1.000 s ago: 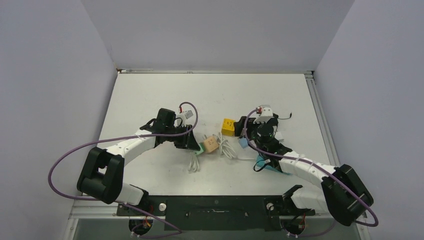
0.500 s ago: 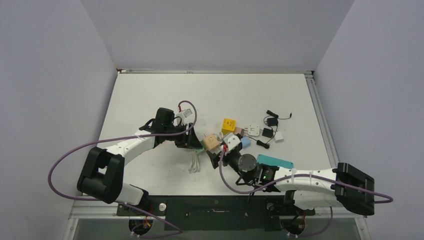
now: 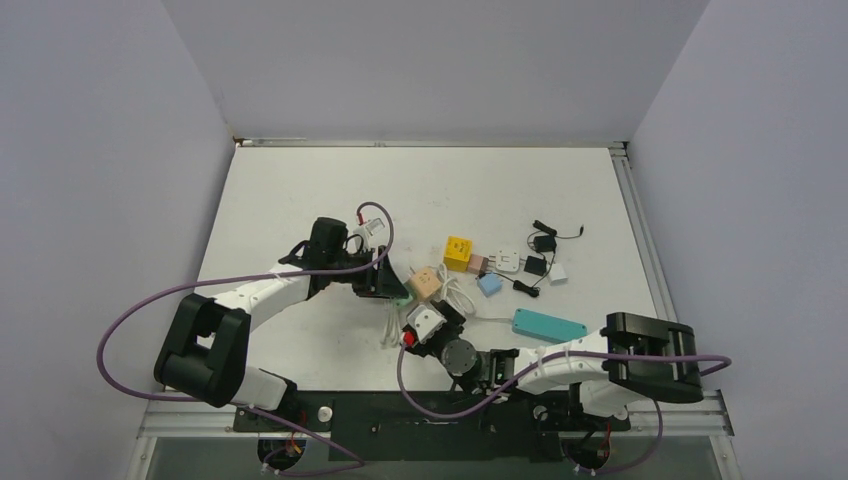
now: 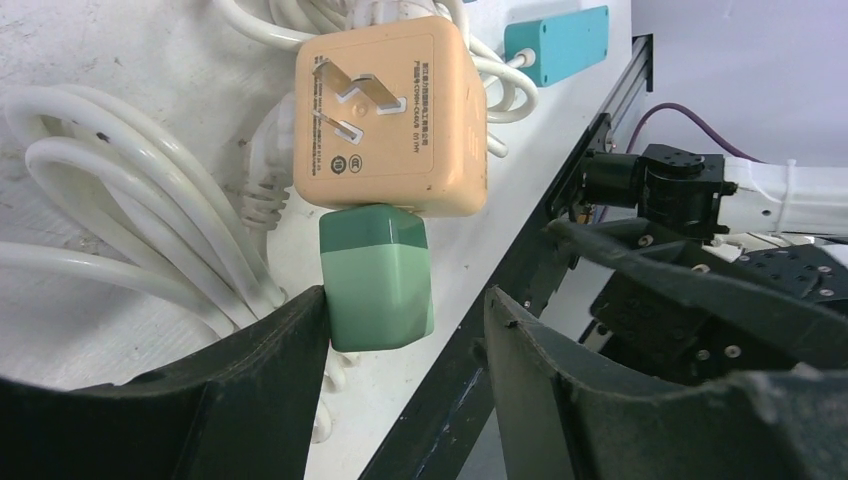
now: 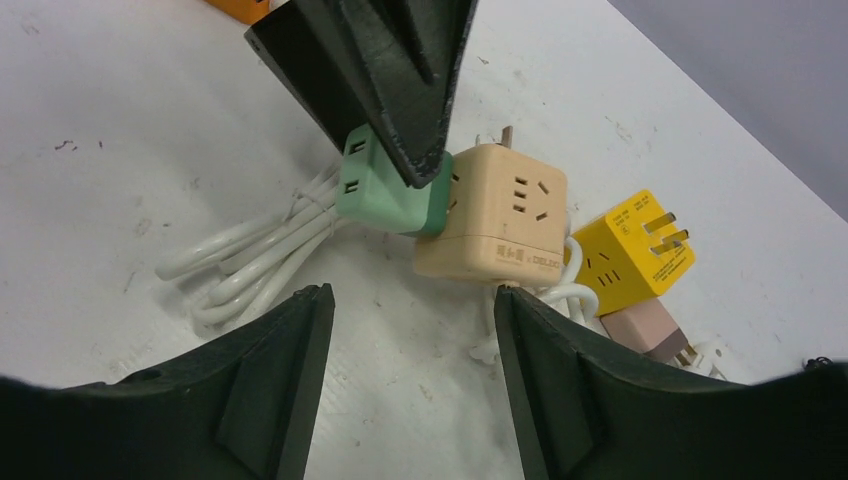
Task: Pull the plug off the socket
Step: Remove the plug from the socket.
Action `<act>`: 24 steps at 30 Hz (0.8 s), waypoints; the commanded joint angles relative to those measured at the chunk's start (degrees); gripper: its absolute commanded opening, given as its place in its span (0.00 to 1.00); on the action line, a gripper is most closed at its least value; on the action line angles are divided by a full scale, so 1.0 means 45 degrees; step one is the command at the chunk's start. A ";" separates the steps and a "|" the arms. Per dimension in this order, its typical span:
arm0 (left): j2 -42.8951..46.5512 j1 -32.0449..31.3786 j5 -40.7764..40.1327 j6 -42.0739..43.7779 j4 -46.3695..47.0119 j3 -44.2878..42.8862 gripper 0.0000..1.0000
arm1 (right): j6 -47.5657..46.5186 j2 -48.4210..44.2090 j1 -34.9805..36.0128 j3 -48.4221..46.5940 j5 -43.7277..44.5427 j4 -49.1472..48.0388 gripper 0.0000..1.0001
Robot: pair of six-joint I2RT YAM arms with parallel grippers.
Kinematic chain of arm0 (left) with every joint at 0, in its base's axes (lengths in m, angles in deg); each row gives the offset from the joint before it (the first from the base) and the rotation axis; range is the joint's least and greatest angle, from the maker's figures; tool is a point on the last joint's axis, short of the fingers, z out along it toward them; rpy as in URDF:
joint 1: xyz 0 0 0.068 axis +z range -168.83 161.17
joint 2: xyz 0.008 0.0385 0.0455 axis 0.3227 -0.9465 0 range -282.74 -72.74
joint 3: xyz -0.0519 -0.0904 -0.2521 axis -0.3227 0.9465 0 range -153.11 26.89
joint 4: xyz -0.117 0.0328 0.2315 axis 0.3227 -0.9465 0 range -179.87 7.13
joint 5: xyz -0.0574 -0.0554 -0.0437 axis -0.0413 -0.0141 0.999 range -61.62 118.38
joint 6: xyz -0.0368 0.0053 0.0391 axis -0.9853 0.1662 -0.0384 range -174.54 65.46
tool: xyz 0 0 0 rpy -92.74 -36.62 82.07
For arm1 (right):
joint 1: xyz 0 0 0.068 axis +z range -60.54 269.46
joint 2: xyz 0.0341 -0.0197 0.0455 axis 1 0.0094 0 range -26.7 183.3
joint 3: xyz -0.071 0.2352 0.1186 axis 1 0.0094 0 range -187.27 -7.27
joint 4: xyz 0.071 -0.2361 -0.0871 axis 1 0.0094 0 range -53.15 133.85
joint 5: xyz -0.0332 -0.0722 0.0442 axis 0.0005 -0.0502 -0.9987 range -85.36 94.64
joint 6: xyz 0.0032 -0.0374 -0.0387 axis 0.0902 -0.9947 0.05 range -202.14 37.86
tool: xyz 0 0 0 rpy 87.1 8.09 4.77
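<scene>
Left wrist view showed the left gripper (image 4: 405, 330) spread around the small green plastic plug block (image 4: 377, 276), touching one finger only. Its long axis ran straight into the peach cube socket adapter (image 4: 388, 110) beyond; the right gripper (image 5: 412, 300), spread and empty, stood near

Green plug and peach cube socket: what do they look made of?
Green plug: apparently moulded plastic, satin; soft highlights, rounded edges, two tones of green.
Peach cube socket: likely smooth matte plastic; printed markings on its face, with bare metal-looking prongs.
White cable: probably rubbery or vinyl sheath, slightly glossy; it bends in loose loops.
</scene>
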 commanded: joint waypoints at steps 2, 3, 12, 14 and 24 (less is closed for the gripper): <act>0.0119 -0.0081 0.1010 -0.0441 0.1684 -0.0068 0.53 | -0.1192 0.1188 0.0414 -0.0970 0.1091 -0.1452 0.59; 0.0107 -0.0095 0.1026 -0.0455 0.1774 -0.0057 0.53 | -0.1324 0.1399 0.0456 -0.1048 0.1174 -0.1589 0.59; 0.0131 -0.0136 0.1143 -0.0568 0.1960 -0.0006 0.53 | -0.2268 0.3028 0.0523 -0.1883 0.1266 -0.2120 0.59; 0.0113 -0.0136 0.1160 -0.0596 0.1980 0.0003 0.53 | -0.2534 0.3488 0.0512 -0.2074 0.1466 -0.2282 0.58; 0.0266 -0.0137 0.1237 -0.0632 0.2112 0.0022 0.53 | -0.4024 0.5565 0.0470 -0.3090 0.3405 -0.3589 0.36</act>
